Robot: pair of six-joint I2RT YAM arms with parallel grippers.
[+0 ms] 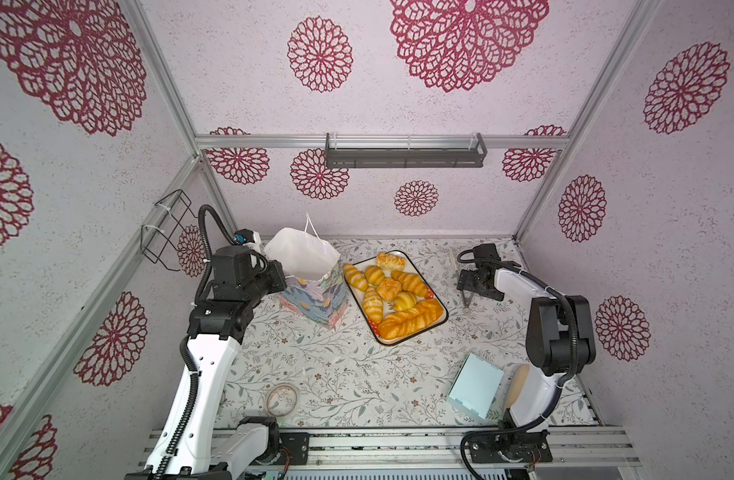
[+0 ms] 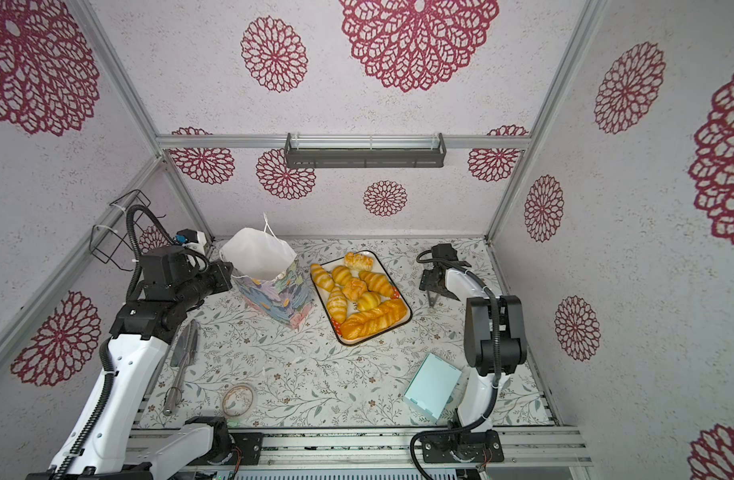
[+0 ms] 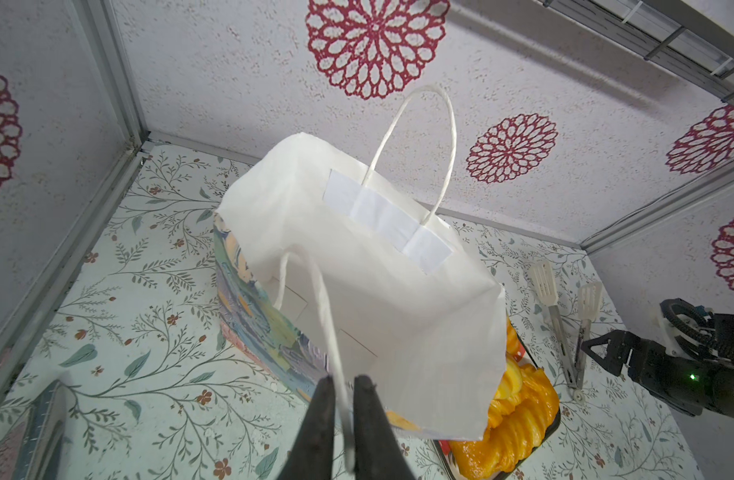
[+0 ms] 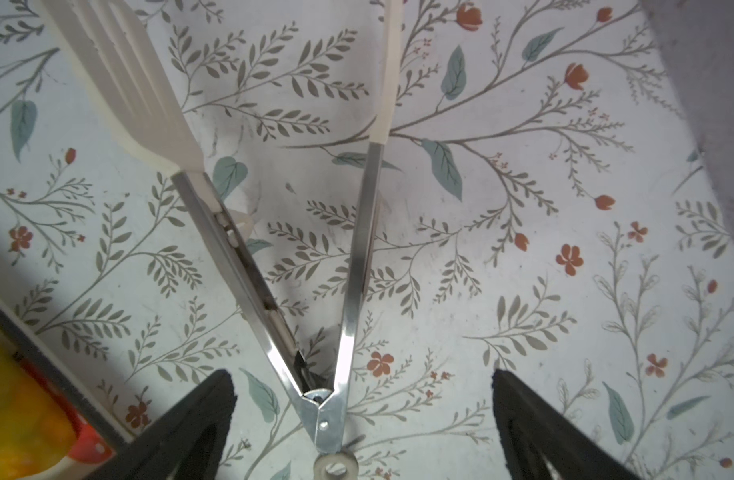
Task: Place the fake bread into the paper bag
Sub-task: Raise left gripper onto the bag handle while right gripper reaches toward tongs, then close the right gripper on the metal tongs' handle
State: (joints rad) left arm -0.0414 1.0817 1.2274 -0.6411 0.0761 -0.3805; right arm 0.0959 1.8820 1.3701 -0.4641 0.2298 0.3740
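Surface: floral; paper bag stands just left of tray of fake bread.
Left gripper: pinching the bag's near handle, likely steadying the mouth.
Right gripper: spread astride tongs.

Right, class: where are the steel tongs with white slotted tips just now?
In both top views the steel tongs lie on the floral table, right of the black-rimmed tray of glossy fake bread, under the open right gripper.
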